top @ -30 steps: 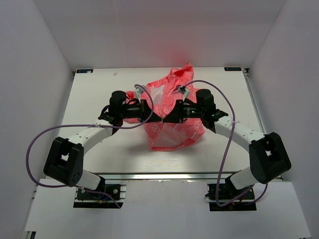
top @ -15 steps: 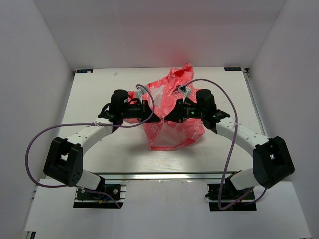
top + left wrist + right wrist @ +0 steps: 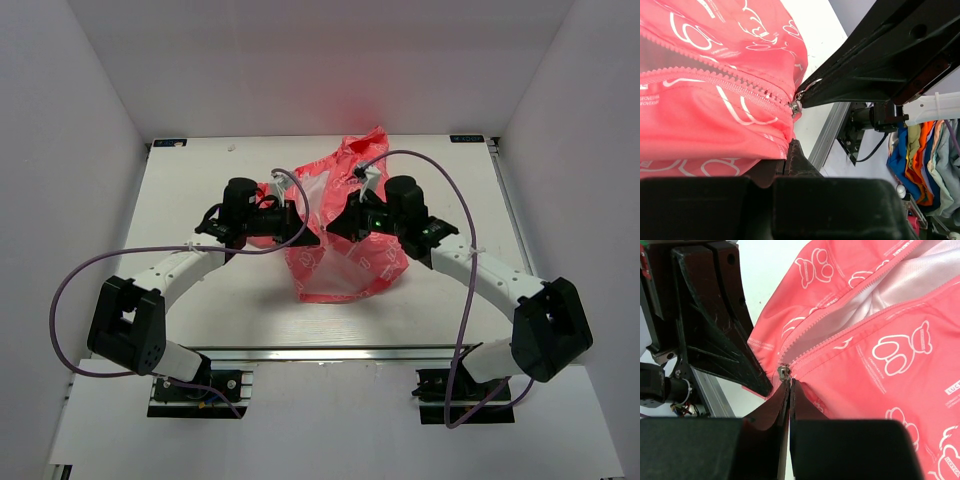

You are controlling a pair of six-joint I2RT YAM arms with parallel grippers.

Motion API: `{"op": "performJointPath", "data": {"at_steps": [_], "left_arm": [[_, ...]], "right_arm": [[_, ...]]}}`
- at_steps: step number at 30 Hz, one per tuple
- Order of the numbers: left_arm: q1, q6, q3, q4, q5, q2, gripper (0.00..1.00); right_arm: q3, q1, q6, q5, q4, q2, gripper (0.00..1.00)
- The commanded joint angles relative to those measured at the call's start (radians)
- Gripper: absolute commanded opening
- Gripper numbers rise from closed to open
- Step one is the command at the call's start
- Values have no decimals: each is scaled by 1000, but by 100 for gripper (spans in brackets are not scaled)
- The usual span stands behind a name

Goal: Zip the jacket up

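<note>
My left pincer (image 3: 790, 148) is closed on the bottom hem of the jacket (image 3: 350, 268), pinching the coral fabric just under the foot of the zipper. My right pincer (image 3: 789, 384) meets it almost tip to tip, clamped on the small metal zipper pull (image 3: 784, 372), which sits right at its fingertips at the very bottom of the track. Beyond both tips the two rows of teeth (image 3: 715, 80) run apart, unjoined, and the white lining (image 3: 900, 285) shows in the gap ahead of my right pincer. The jacket lies crumpled on the white table (image 3: 200, 180), directly under the two pincers and spreading away past them on the far side
</note>
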Motion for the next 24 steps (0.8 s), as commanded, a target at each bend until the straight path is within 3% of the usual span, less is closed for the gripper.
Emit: {"op": "performJointPath", "data": {"at_steps": [1,7,17,24], "left_arm": [[-7,38,-1,-158,42,-19,0],[-16,15,-45,-191,68,-45,0],[-21,-34,-147,-325,89,-131,0],[-21,-63,-202,-311,100,-171,0]], "right_arm": [[76,-32,-35,175,112,-5,0],[115,-32,-53,252,98,41,0],[295,-34,10,451,146,286,0],[587,-90,-12,571,124,561,0]]}}
